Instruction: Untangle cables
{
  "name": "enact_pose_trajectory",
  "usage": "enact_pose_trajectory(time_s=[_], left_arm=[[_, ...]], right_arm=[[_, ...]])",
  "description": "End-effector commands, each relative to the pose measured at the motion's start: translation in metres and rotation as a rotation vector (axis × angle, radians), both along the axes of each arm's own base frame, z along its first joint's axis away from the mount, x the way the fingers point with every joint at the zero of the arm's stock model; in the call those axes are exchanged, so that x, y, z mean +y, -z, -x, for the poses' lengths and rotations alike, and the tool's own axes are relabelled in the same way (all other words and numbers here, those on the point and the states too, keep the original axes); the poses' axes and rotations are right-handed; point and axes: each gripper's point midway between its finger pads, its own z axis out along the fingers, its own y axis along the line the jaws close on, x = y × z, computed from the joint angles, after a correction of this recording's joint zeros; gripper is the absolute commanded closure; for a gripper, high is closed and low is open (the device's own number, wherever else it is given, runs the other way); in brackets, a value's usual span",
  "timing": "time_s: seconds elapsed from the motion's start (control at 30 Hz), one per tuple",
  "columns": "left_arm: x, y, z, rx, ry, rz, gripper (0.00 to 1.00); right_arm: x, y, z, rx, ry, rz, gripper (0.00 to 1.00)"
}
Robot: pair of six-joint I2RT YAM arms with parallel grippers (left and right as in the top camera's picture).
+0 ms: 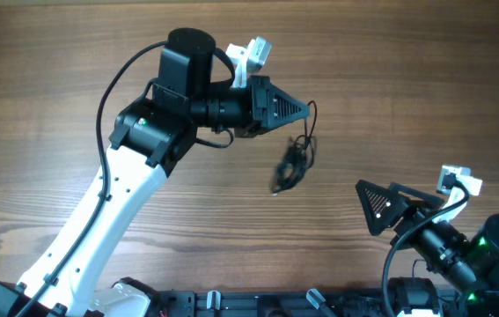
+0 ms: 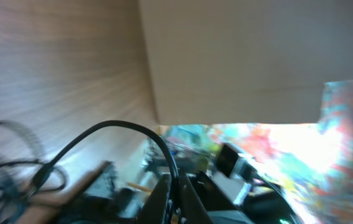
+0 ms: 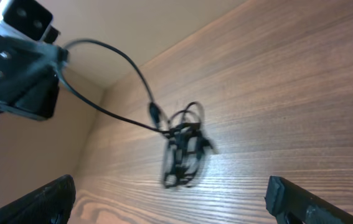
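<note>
The cables (image 1: 293, 167) are a small knotted bundle of thin black wires near the middle of the table. One strand (image 1: 311, 123) runs up from the bundle to my left gripper (image 1: 307, 109), which is shut on it. In the left wrist view that strand (image 2: 114, 127) arcs out of the closed jaws toward the blurred bundle (image 2: 2, 171) at the left. My right gripper (image 1: 368, 198) stands open to the right of the bundle and apart from it. Its view shows the bundle (image 3: 182, 152) ahead, between the two spread fingers (image 3: 45, 202).
The wooden table (image 1: 425, 79) runs across the whole overhead view. The left arm (image 1: 135, 167) reaches in diagonally from the lower left. The right arm's base (image 1: 487, 255) sits at the lower right corner. A black rail (image 1: 258, 304) lines the near edge.
</note>
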Motion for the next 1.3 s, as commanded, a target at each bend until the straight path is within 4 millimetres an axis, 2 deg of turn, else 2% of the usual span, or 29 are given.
enact_pose_trajectory(time_s=[0.0, 0.17, 0.4, 0.53, 0.73, 0.93, 1.0, 1.17, 1.27], left_arm=[[-0.001, -0.029, 0.016, 0.107, 0.056, 0.092, 0.96], [-0.003, -0.039, 0.013, 0.198, 0.03, 0.127, 0.96], [-0.007, -0.041, 0.018, 0.359, 0.019, 0.136, 0.96], [-0.018, -0.052, 0.029, 0.342, 0.063, 0.162, 0.96], [-0.026, -0.07, 0.034, 0.312, 0.094, 0.212, 0.96], [-0.026, -0.07, 0.033, 0.312, 0.085, 0.213, 0.96], [-0.026, -0.07, 0.031, 0.31, 0.077, 0.214, 0.96], [-0.026, -0.069, 0.022, 0.302, 0.024, 0.217, 0.96], [-0.026, -0.068, 0.017, 0.291, -0.003, 0.219, 0.96]], right_arm=[[0.011, -0.008, 0.004, -0.058, -0.108, 0.045, 0.0], [0.028, -0.012, 0.014, -0.106, -0.253, 0.053, 0.0], [0.028, -0.015, 0.01, -0.123, -0.251, 0.054, 0.0], [0.025, -0.017, 0.003, -0.136, -0.233, 0.068, 0.0], [0.023, -0.004, -0.011, -0.091, -0.241, 0.107, 0.01], [0.025, 0.017, -0.027, 0.031, -0.264, 0.076, 0.01], [0.028, 0.025, -0.033, 0.085, -0.286, 0.048, 0.05], [0.043, 0.032, -0.034, 0.162, -0.389, -0.051, 0.07], [0.045, 0.04, -0.039, 0.247, -0.376, -0.108, 0.07]])
